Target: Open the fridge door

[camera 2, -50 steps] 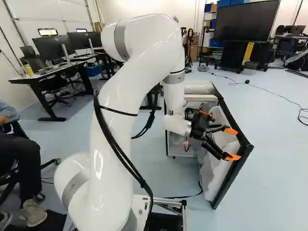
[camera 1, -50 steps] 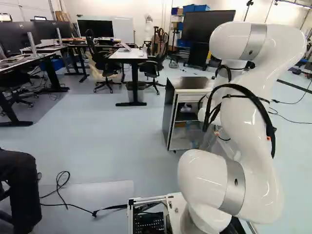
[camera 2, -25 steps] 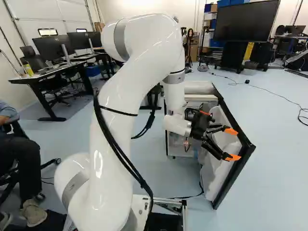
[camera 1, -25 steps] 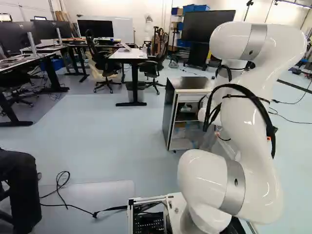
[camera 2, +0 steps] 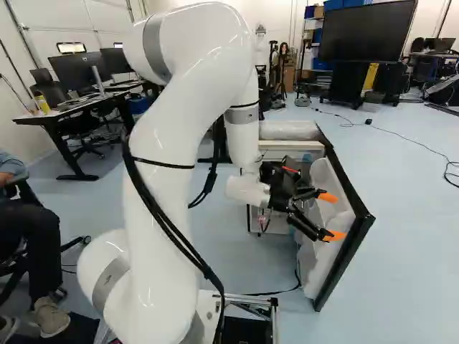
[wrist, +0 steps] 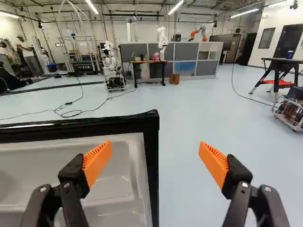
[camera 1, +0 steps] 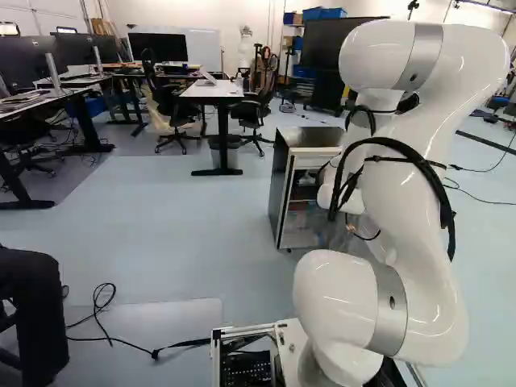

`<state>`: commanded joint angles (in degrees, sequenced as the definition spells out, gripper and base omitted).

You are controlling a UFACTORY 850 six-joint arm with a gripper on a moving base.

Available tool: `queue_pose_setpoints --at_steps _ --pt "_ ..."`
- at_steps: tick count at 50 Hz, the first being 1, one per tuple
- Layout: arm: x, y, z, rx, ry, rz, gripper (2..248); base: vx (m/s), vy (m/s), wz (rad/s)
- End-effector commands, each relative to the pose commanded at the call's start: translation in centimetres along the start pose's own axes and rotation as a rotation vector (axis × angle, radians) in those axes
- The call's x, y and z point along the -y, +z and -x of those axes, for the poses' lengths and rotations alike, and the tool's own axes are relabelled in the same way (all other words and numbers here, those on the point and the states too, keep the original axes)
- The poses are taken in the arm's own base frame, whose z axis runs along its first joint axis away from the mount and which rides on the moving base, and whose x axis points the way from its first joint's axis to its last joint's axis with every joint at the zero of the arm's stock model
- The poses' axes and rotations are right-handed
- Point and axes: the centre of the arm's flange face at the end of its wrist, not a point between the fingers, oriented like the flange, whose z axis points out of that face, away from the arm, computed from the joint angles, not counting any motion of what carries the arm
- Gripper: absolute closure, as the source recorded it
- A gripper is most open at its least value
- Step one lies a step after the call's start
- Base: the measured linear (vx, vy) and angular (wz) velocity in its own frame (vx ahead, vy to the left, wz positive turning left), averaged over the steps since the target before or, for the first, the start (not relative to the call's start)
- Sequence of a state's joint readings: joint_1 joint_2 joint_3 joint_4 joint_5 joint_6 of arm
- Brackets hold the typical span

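Fingers (camera 2: 334,235), spread and empty, hang on the inner side of the open fridge door (camera 2: 347,254), right of centre in the right base view, its free edge ahead, between them.

From behind the arm (camera 2: 154,215), left and right, the base views face ahead, slightly down, sharing the fridge (camera 1: 310,140); the wrist view looks closely over the door (wrist: 151,161).

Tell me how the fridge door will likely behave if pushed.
The fridge door will probably feel stiff, given its straight dark frame. It should swing rather than slide, standing out from the fridge. The fridge might roll slightly, given the small wheel beneath.
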<state>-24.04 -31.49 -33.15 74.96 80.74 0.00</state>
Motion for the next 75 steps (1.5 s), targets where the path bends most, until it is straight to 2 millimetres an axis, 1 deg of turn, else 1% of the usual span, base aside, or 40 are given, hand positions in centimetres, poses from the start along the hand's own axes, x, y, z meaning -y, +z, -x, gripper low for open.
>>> queue_pose_setpoints --at_steps 38,47,75 --pt "-5.1 -7.2 0.5 0.026 -0.135 -0.230 3 0.000 0.000 0.000" --pt "-5.4 -7.6 0.5 0.027 -0.143 -0.247 3 0.000 0.000 0.000" --pt "-5.1 -8.0 0.2 0.043 -0.139 -0.295 3 0.000 0.000 0.000"
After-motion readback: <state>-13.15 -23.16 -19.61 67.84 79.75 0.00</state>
